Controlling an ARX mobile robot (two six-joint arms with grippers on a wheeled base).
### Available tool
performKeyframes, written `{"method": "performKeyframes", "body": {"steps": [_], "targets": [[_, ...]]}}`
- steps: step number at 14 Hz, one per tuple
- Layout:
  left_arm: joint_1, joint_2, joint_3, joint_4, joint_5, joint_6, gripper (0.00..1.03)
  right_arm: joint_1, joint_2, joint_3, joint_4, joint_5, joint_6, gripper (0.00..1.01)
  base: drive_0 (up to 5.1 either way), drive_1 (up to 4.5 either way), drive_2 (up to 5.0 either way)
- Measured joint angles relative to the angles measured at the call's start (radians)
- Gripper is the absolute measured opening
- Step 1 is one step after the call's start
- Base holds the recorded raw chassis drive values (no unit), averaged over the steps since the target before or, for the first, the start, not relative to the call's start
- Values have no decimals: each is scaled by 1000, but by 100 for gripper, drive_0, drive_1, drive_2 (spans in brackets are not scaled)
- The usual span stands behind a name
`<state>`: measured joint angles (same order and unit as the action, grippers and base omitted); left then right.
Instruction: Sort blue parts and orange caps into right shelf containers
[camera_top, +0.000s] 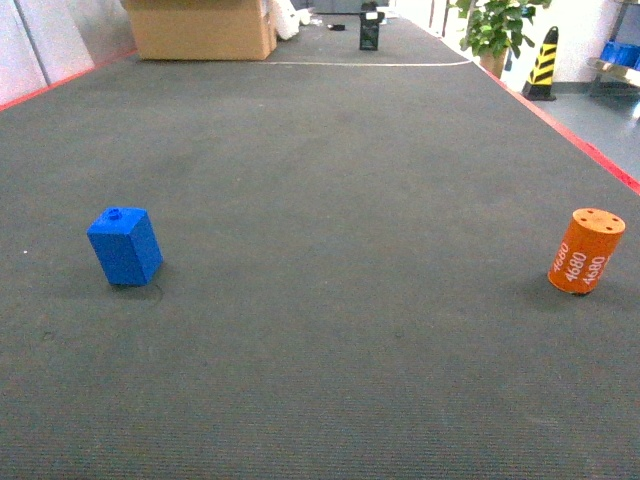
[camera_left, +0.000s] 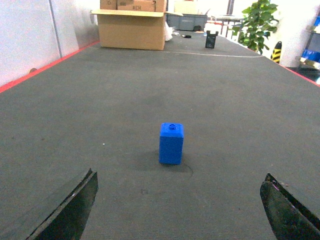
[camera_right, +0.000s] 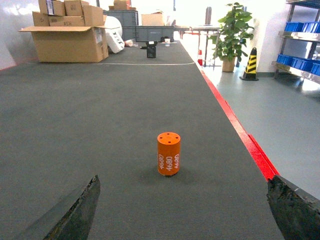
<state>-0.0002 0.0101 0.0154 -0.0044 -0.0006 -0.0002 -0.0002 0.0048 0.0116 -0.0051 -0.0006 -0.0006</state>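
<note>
Nearest to me, the left gripper (camera_left: 177, 210) has its jaws wide apart and holds nothing. The blue part (camera_left: 171, 143) stands upright on the dark table top (camera_left: 125, 90) just ahead, lined up between the jaws. The right gripper (camera_right: 182, 210) is wide apart too and empty, with the orange cap (camera_right: 169, 153) standing ahead of it, near the red edge line (camera_right: 235, 130).

Both pieces are small and tall, I think. A jaw that bumps one could tip it over, and the round cap could roll away toward the red line.

Far off on the right are the blue crates (camera_right: 300, 62) on the shelf (camera_right: 292, 36). That is a long carry, so a loose hold could drop a piece.
</note>
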Motion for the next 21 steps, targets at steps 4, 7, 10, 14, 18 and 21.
{"method": "performKeyframes", "body": {"steps": [4, 7, 10, 14, 18, 21], "targets": [[0, 0, 0, 0, 0, 0, 98, 0, 0, 0, 0, 0, 0, 98, 0, 0, 0], [0, 0, 0, 0, 0, 0, 98, 0, 0, 0, 0, 0, 0, 98, 0, 0, 0], [0, 0, 0, 0, 0, 0, 98, 0, 0, 0, 0, 0, 0, 98, 0, 0, 0], [0, 0, 0, 0, 0, 0, 98, 0, 0, 0, 0, 0, 0, 98, 0, 0, 0], [0, 0, 0, 0, 0, 0, 98, 0, 0, 0, 0, 0, 0, 98, 0, 0, 0], [0, 0, 0, 0, 0, 0, 98, 0, 0, 0, 0, 0, 0, 98, 0, 0, 0]]}}
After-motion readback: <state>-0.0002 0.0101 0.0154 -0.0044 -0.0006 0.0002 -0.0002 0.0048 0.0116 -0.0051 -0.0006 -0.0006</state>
